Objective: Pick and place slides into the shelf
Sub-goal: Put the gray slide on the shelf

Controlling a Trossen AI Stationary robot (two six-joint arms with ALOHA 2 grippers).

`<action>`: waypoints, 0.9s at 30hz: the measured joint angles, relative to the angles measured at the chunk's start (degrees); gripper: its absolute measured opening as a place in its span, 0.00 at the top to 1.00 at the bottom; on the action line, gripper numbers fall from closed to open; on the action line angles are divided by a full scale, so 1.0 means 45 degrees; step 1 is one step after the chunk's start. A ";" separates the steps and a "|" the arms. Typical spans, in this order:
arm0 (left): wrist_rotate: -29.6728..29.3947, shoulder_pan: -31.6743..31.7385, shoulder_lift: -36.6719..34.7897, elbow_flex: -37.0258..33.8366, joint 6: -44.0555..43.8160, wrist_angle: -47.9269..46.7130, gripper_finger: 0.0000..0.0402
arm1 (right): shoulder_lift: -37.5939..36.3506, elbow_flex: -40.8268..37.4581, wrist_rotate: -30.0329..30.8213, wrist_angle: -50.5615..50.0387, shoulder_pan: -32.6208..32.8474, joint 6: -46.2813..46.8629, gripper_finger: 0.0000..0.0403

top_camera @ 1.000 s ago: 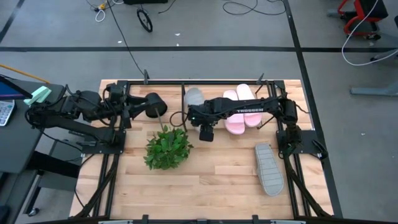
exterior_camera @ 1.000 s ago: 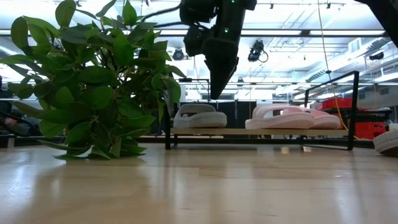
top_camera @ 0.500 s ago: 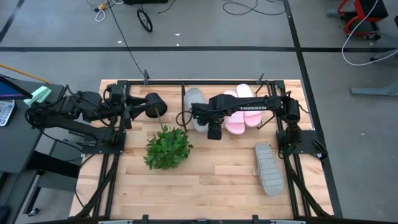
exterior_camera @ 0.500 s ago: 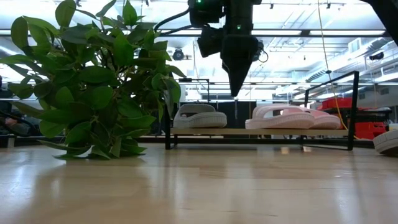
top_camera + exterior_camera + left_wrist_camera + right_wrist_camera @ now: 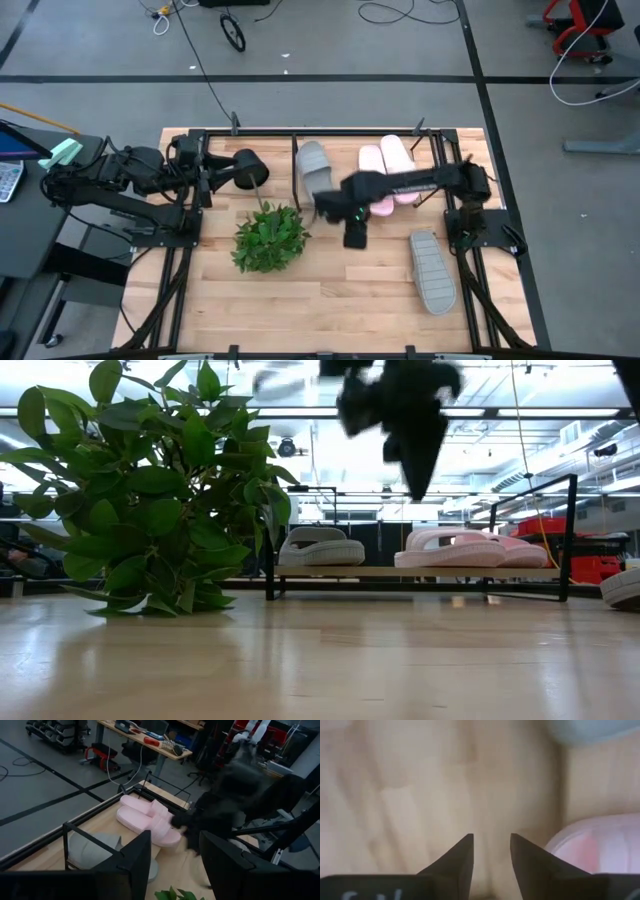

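On the shelf (image 5: 366, 136) at the far edge a grey slide (image 5: 313, 166) and two pink slides (image 5: 386, 166) rest sole-down on its slanted board (image 5: 420, 571). Another grey slide (image 5: 432, 268) lies flat on the table at the near right. My right gripper (image 5: 354, 228) hangs above the table just in front of the shelf, pointing down, open by a narrow gap (image 5: 490, 847) with nothing in it. My left gripper (image 5: 260, 174) waits open at the far left, raised, facing the shelf.
A green leafy plant (image 5: 270, 238) stands on the table left of my right gripper, in front of the shelf's left end. Bare wooden tabletop (image 5: 340, 290) stretches between the plant and the loose grey slide.
My right gripper has swung away from the grey slide on the shelf, toward the table's right and near edge, and has tipped until it points down. The slides have stayed where they were.
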 joint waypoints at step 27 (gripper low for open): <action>0.1914 0.0000 0.4435 0.0000 0.1620 0.3456 0.48 | -0.4564 -0.3769 -0.0764 0.1919 1.1874 1.0969 0.64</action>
